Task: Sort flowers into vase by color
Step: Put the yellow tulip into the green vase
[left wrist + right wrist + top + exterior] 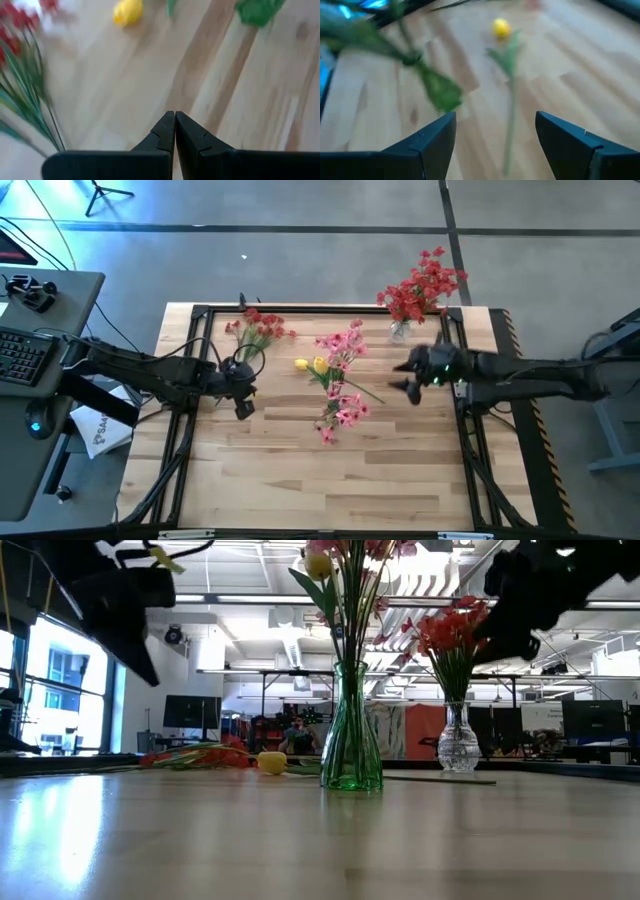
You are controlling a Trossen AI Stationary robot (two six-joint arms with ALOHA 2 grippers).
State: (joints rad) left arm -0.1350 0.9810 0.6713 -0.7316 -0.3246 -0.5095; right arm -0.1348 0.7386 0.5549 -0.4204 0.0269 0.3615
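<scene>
You have two vases on the surface [300,480]: a green vase [351,745] near the middle holding pink flowers [343,345] plus one yellow bloom [318,565], and a clear vase [458,745] at the far right holding red flowers [425,285]. One loose bunch of red flowers [258,328] lies flat at the far left, and one yellow flower [302,364] lies between it and the green vase. Your left claw [243,407] hangs above the surface just beside the loose red bunch, fingers pressed together, holding nothing. Your right claw [404,376] hovers right of the green vase, fingers spread wide and empty, facing the lying yellow flower.
</scene>
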